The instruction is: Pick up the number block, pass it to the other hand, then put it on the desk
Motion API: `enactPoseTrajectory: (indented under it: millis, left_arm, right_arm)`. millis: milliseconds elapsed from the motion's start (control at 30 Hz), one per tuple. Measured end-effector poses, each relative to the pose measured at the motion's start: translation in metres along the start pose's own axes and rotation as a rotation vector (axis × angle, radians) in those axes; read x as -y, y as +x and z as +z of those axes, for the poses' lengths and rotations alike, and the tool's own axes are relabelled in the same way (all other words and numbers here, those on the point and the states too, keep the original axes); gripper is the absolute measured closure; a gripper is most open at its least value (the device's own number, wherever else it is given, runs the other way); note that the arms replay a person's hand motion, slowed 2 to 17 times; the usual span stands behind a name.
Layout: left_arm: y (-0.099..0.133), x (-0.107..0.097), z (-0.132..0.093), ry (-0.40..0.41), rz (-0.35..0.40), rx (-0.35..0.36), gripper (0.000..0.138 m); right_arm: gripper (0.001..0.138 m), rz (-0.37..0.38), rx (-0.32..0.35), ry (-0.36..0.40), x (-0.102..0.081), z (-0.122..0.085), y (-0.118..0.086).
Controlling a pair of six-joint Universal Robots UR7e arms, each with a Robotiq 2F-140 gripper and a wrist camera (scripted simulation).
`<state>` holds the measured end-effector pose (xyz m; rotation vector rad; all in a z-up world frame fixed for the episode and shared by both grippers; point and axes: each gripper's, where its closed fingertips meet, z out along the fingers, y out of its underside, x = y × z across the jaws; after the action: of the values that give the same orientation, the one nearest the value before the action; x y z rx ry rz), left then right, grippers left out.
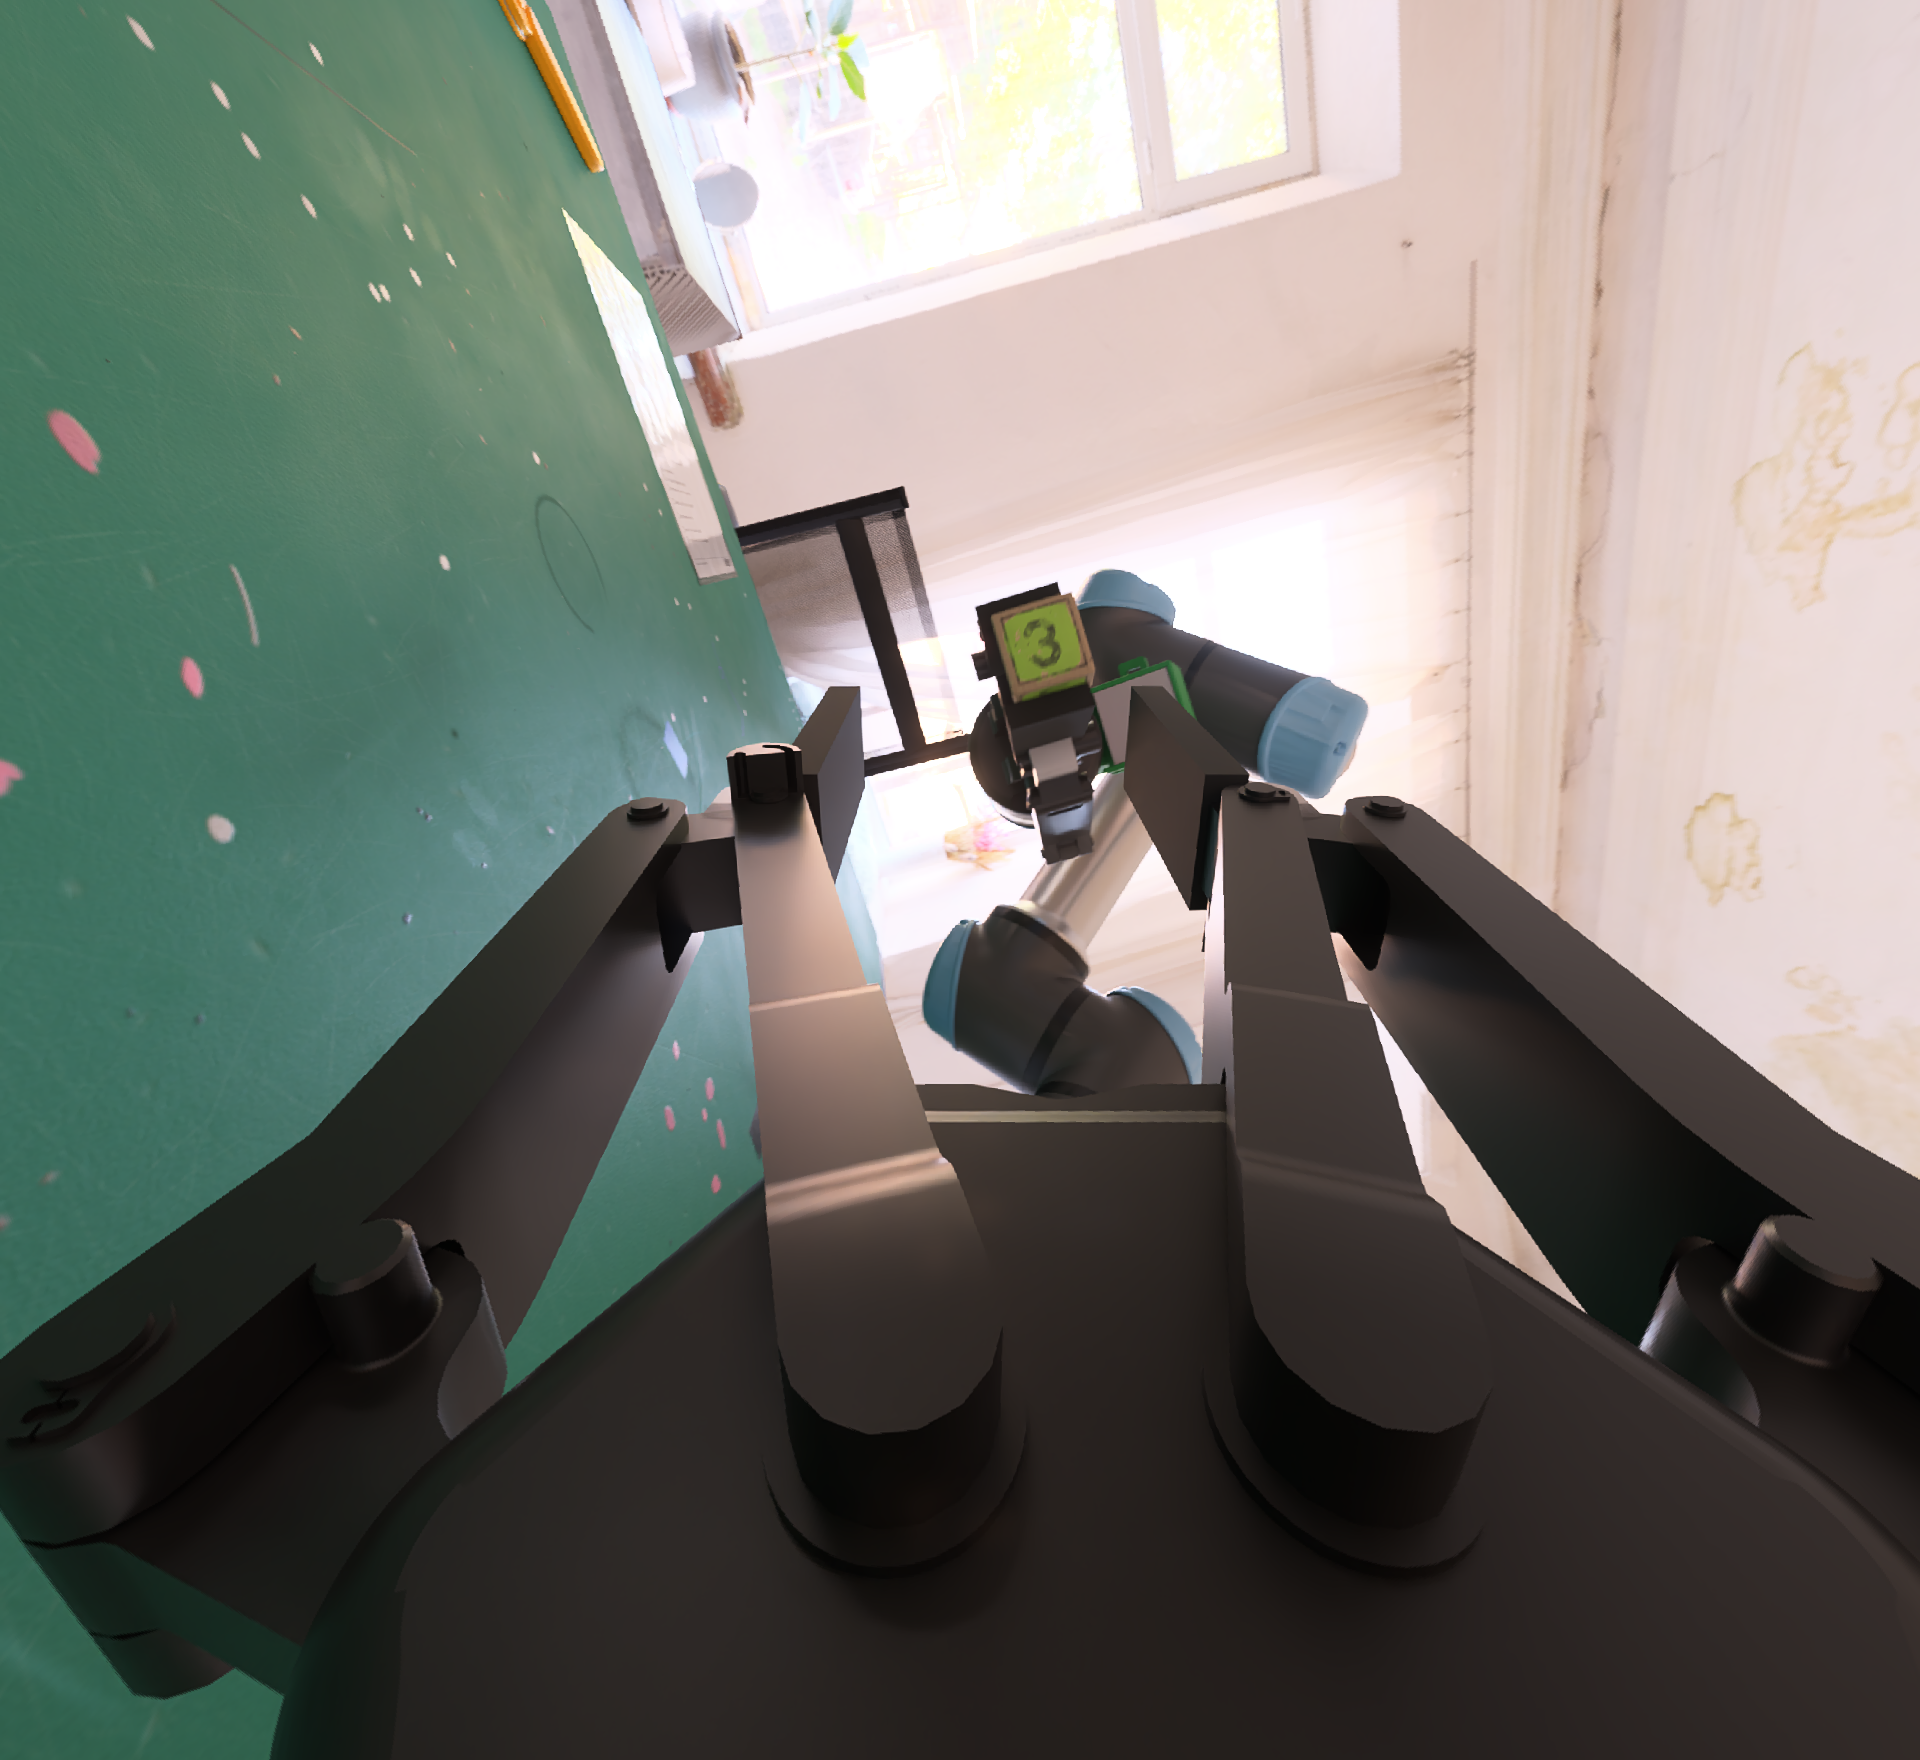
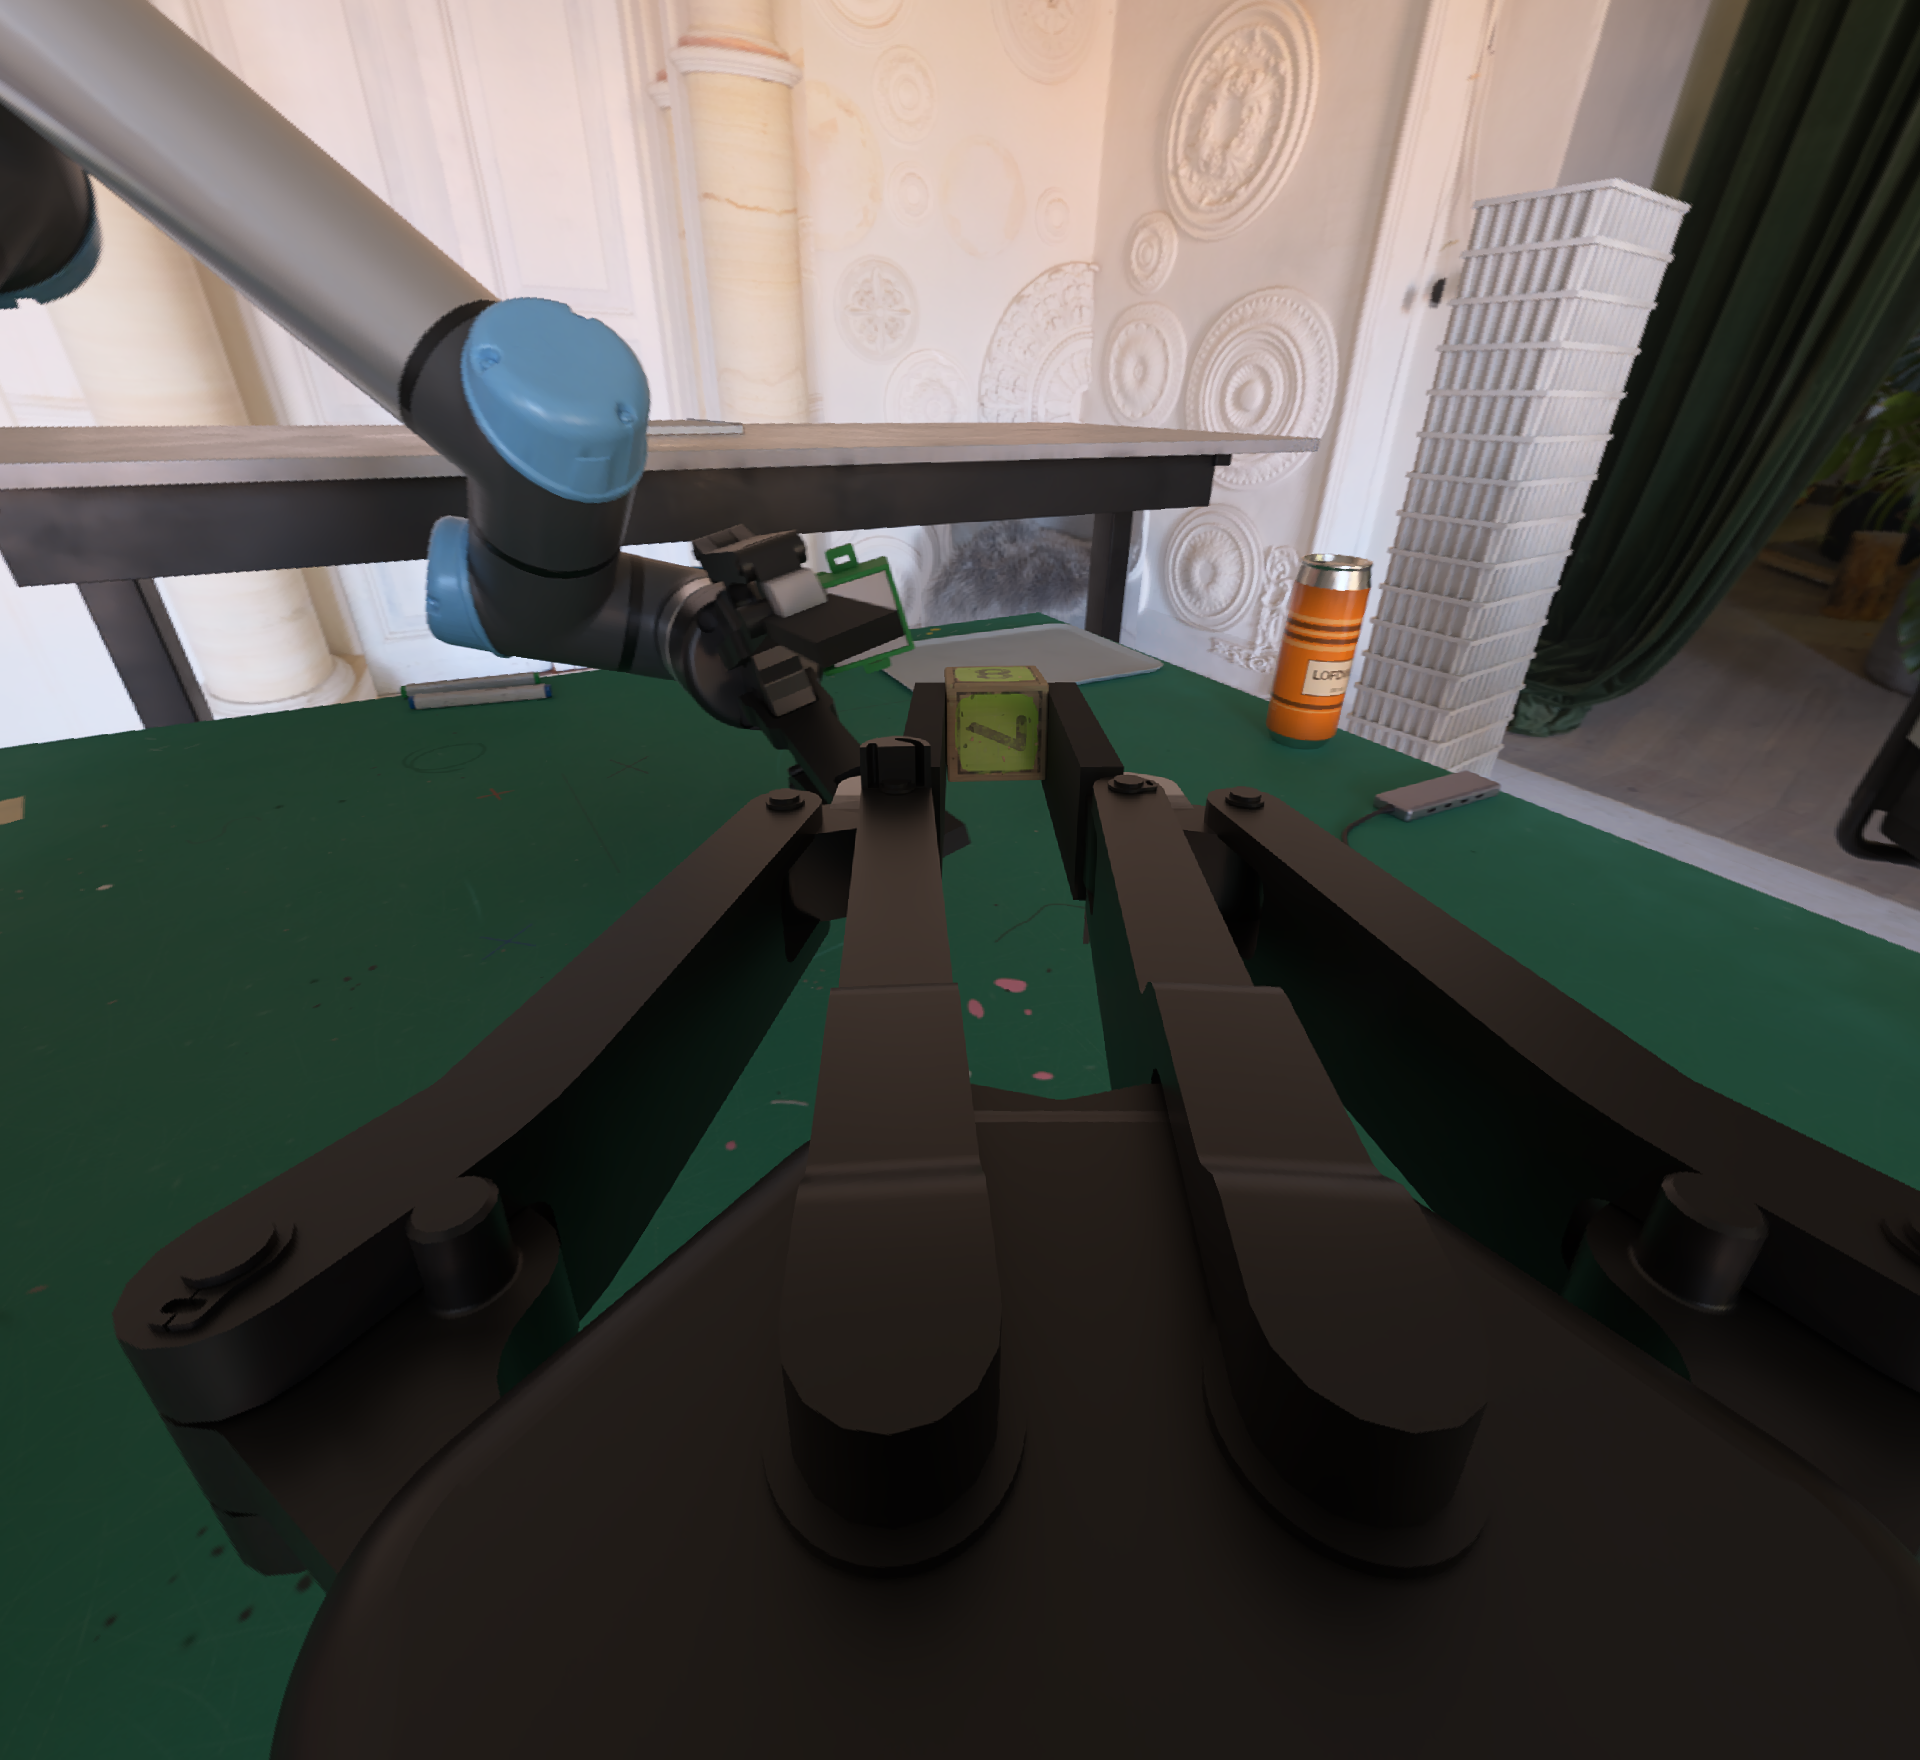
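Observation:
The number block (image 2: 995, 723) is a small wooden cube with green faces. My right gripper (image 2: 997, 742) is shut on it, one finger on each side, and holds it above the green desk (image 2: 312, 931). In the left wrist view the block (image 1: 1042, 645) shows farther off, held up by the right gripper (image 1: 1039, 708). My left gripper (image 1: 992, 723) is open and empty, pointing toward the block with a gap still between them. The left gripper also shows in the right wrist view (image 2: 821, 640), beyond and to the left of the block, jaws apart.
An orange can (image 2: 1320, 650) and a white ribbed tower (image 2: 1507, 505) stand at the desk's far right. A grey hub with a cable (image 2: 1439, 794), a grey mat (image 2: 1039, 656) and a marker (image 2: 478, 692) lie on the desk. A dark table (image 2: 727, 463) stands behind.

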<state>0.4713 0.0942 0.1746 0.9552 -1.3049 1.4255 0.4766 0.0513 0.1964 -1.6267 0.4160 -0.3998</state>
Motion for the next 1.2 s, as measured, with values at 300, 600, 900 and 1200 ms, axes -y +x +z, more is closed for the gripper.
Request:
enactPoseTrajectory:
  millis: [300, 600, 900, 1200]
  left_arm:
    - [-0.004, -0.027, -0.007, -0.039, 0.099, 0.059, 0.069]
    - [-0.009, -0.059, -0.013, -0.097, 0.171, 0.079, 0.069]
    - [-0.021, -0.084, -0.023, -0.12, 0.261, 0.14, 0.071]
    - [-0.038, -0.097, -0.034, -0.104, 0.342, 0.228, 0.072]
  right_arm:
    - [0.114, -0.017, -0.111, -0.016, 0.013, -0.028, 0.022]
    - [0.114, -0.03, -0.292, -0.069, 0.022, -0.069, 0.062]
    - [0.114, -0.006, -0.517, -0.201, 0.013, -0.12, 0.113]
    - [0.114, 0.055, -0.728, -0.412, -0.017, -0.177, 0.163]
